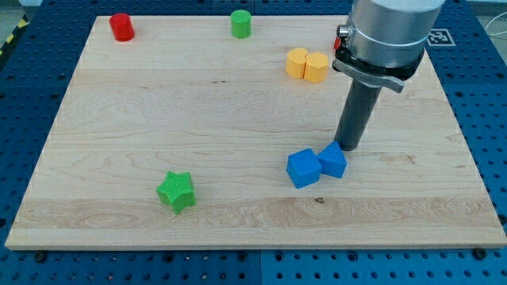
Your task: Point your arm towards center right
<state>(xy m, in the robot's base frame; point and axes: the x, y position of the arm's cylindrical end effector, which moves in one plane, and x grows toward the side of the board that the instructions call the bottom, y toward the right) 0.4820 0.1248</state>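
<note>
Wooden board (238,103) fills most of the view, pale grain running left to right, lying on a blue perforated table (475,119) that shows on all sides.

Robot arm (388,32) enters from the view's top right, grey cylinder body with a dark collar, narrowing to a straight dark rod. No gripper on this rig, so nothing opens, closes or is held. My tip (348,148) sits on the board right of centre, just at the upper edge of the smaller blue block, touching it or very nearly; the contact itself is hard to judge at this angle.

Centre right of the board, the area named in the task, lies to the view's right of the tip, bare wood.

Blocks, bigger to smaller:
- Blue cube (303,168), below and left of the tip.
- Second blue block (333,161), pressed against the cube's right side, shape unclear.
- Yellow pair (306,65), two rounded pieces side by side and touching, above the tip, just left of the arm's collar.
- Green star (176,191), lower left, well apart from everything.
- Green cylinder (241,24), top edge, centre.
- Red cylinder (121,27), top left corner.
- Small red piece (341,36) peeks out behind the arm, mostly hidden.
</note>
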